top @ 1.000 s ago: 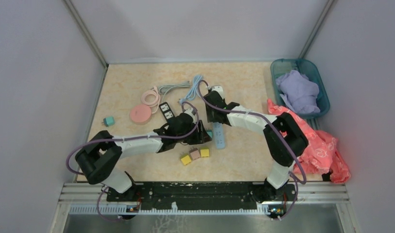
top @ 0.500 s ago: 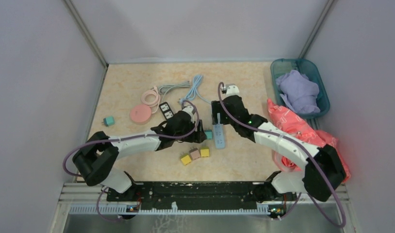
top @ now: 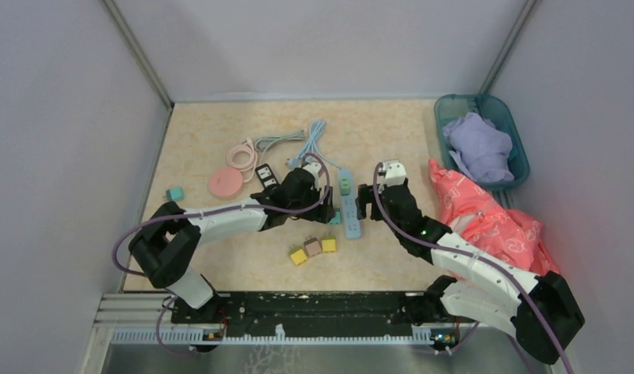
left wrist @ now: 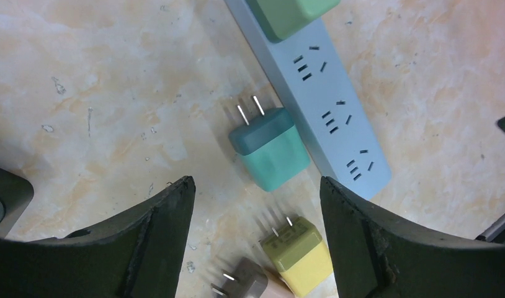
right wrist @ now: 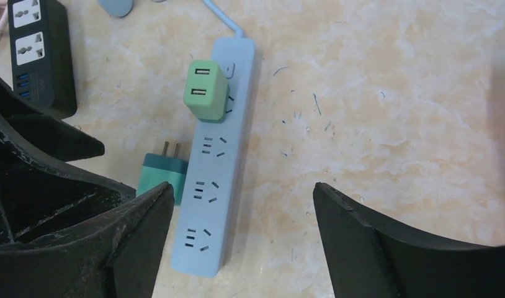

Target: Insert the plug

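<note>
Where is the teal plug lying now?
In the left wrist view the teal plug lies loose on the table beside the left edge of the blue power strip, ahead of the open left gripper.

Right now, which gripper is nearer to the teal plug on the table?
Left. The left gripper hovers right over the teal plug; the right gripper is across the blue power strip.

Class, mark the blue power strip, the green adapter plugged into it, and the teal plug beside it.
blue power strip [right wrist: 211,169]: right wrist view, body between sockets.
green adapter [right wrist: 203,82]: right wrist view, USB face.
teal plug [left wrist: 272,152]: left wrist view, body.
</note>
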`<state>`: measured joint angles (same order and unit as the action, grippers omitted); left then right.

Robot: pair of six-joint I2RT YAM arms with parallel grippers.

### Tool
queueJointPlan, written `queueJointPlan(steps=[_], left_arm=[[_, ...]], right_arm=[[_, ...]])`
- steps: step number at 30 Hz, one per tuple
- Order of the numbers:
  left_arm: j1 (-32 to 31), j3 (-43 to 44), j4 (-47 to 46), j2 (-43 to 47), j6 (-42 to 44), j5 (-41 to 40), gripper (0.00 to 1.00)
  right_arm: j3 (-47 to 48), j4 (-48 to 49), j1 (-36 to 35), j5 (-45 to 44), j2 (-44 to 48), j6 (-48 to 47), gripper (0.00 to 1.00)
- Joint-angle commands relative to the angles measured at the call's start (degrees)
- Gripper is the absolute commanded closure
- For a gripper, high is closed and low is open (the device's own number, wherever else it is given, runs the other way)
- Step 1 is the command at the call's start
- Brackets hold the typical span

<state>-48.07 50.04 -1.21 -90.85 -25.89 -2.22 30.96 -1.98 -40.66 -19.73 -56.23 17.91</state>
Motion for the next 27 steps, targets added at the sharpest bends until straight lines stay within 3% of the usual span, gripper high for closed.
queueJointPlan(steps=[1,27], left_arm=[[0.2,3.7,3.6,-2.7,-0.3,-0.3,0.21],[-2.3,12.9,8.7,-14.0,-3.5,-6.3,0.22]], right_arm=[[-1.8,6.7,0.1,-3.3,3.6,-0.8,0.18],[-4.0,8.2,0.1,-6.2,3.9,-1.9,0.17]])
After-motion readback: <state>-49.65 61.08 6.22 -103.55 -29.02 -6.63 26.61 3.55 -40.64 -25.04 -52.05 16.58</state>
